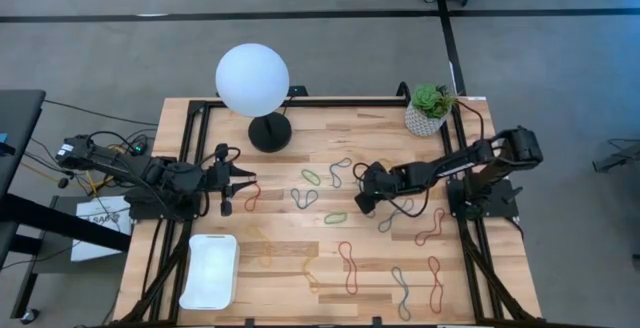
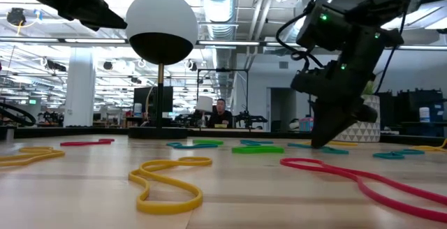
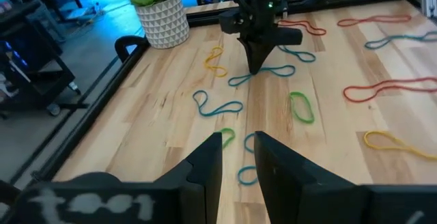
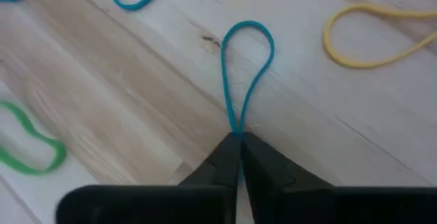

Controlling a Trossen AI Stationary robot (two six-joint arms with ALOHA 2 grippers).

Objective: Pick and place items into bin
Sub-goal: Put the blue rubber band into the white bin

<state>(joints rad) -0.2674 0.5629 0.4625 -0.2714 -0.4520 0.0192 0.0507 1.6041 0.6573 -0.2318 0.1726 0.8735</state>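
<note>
**Right gripper pinches blue-grey band mid-table**

Wooden table (image 1: 300, 258) carries scattered rubber bands (image 1: 349, 264). White bin (image 1: 209, 270) sits at the front-left, nothing visible inside. Left gripper (image 1: 226, 179) hovers at the left side behind the bin, fingers slightly apart, holding nothing. Right gripper (image 4: 239, 142) is down on the wood mid-table, fingers closed on the middle of a blue-grey band (image 4: 247, 67); its loop lies flat on the table.

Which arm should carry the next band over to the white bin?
Right. Its claw is already shut on a blue band at mid-table. The left claw is empty, though it sits nearer the bin.
</note>
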